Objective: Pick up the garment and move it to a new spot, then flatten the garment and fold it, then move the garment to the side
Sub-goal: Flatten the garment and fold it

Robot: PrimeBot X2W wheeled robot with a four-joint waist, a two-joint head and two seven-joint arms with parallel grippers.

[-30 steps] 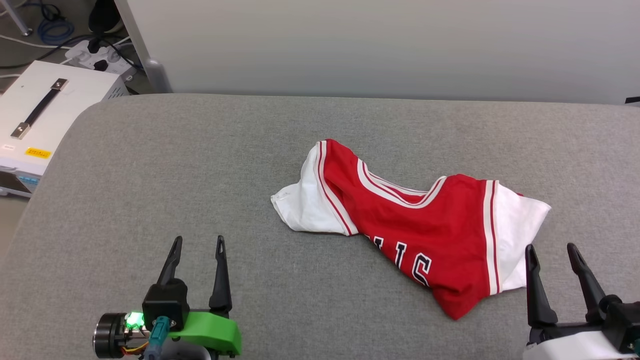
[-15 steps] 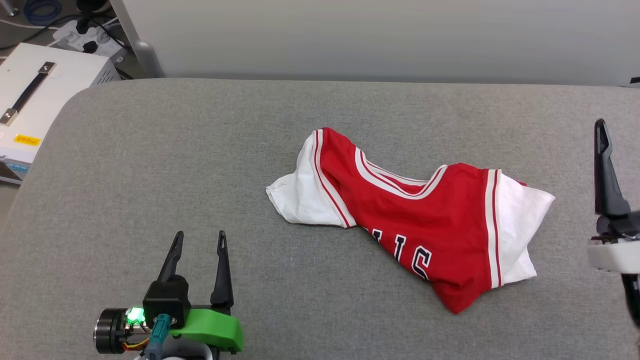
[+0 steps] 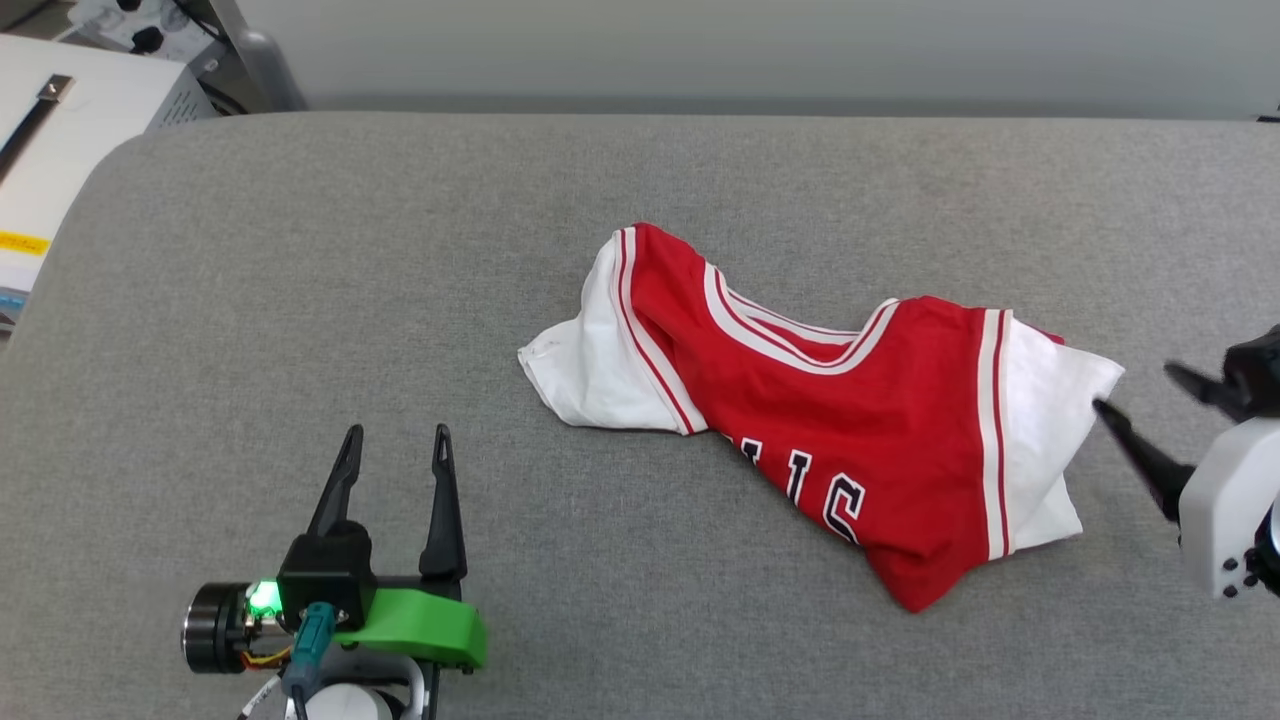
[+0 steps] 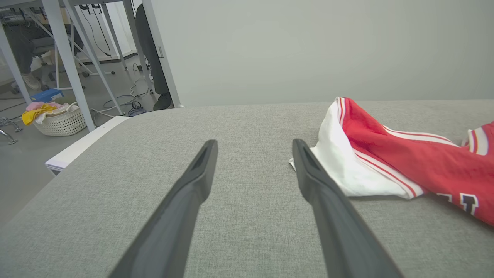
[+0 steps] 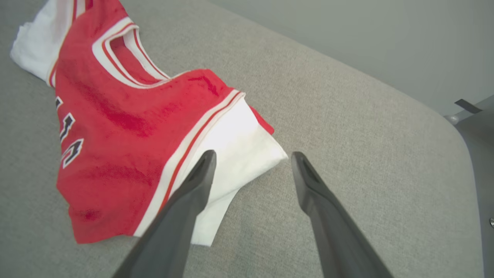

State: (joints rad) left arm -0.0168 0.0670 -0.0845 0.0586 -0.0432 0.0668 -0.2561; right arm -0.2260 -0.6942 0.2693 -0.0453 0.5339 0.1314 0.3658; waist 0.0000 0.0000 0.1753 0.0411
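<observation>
While the garment [image 3: 830, 420] is lying crumpled on the grey padded surface [image 3: 300, 300] in the head view, its black, white-outlined lettering [image 3: 822, 492] is showing only in part: the last letter is reading as an S, and the strokes before it are running into a fold. Left of the garment and nearer the robot, well apart from it, the left gripper [image 3: 396, 432] is standing with its fingers spread and nothing between them, bare fabric all around. Just right of the garment's white sleeve, the right gripper [image 3: 1135, 388] is pointing at that sleeve, jaws apart, one tip almost at its edge. Far left of the garment, past the surface's rounded corner, a white case [image 3: 90, 150] is carrying a yellow label [image 3: 20, 242] too small to read. A plain grey wall [image 3: 700, 50] is running behind the garment. In the left wrist view, the garment's other white sleeve is showing beyond the right-hand finger; left of the garment, off the surface's edge, a white basket [image 4: 61, 121] of cloth is sitting on the floor among table legs [image 4: 69, 58] and cables [image 4: 131, 102]. In the right wrist view, the spread fingers are straddling the garment's white sleeve corner without gripping it; right of the garment, open grey fabric is running to the surface's curved edge.
</observation>
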